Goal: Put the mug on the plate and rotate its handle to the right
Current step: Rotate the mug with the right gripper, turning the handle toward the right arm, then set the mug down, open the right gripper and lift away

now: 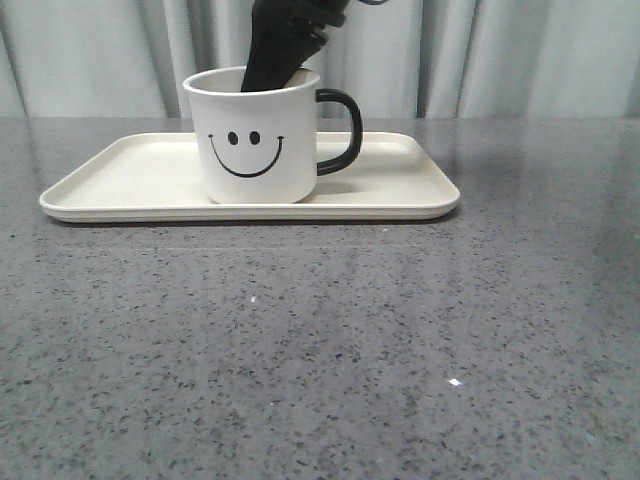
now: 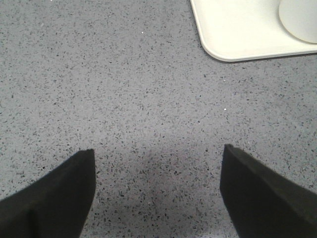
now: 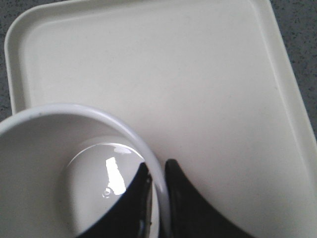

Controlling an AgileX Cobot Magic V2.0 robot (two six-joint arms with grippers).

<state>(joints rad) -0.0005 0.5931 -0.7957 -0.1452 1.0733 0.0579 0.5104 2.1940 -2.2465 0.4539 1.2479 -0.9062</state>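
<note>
The white mug [image 1: 252, 140] with a black smiley face stands upright on the cream plate [image 1: 120, 175], near its middle. Its black handle [image 1: 342, 127] points to the right in the front view. My right gripper [image 3: 157, 173] comes down from above and is shut on the mug's rim [image 3: 148, 153], one finger inside the mug and one outside; the front view shows it entering the mug [image 1: 275, 60]. My left gripper [image 2: 157, 158] is open and empty over the bare table, away from a corner of the plate [image 2: 223, 44].
The grey speckled table [image 1: 320, 340] stretches in front of the plate. A pale curtain [image 1: 520, 55] hangs behind the table's far edge.
</note>
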